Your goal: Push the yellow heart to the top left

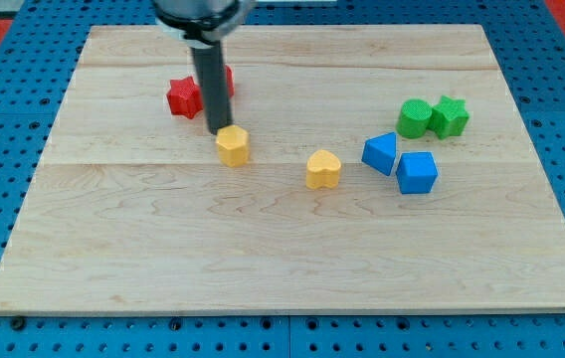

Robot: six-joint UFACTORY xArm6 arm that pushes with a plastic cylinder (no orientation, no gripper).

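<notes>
The yellow heart [323, 168] lies near the middle of the wooden board [282, 259]. A second yellow block, a hexagon shape [232, 146], lies to its left. My tip [219, 130] stands at the top-left edge of that yellow hexagon block, touching or nearly touching it. The tip is well to the left of the yellow heart, about a hundred pixels away. The rod rises from the tip to the view's top.
A red star-like block [183, 96] and another red block [227, 80], partly hidden behind the rod, lie at the upper left. Two blue blocks [380, 152] [417, 172] lie right of the heart. Two green blocks [414, 118] [450, 115] lie above them.
</notes>
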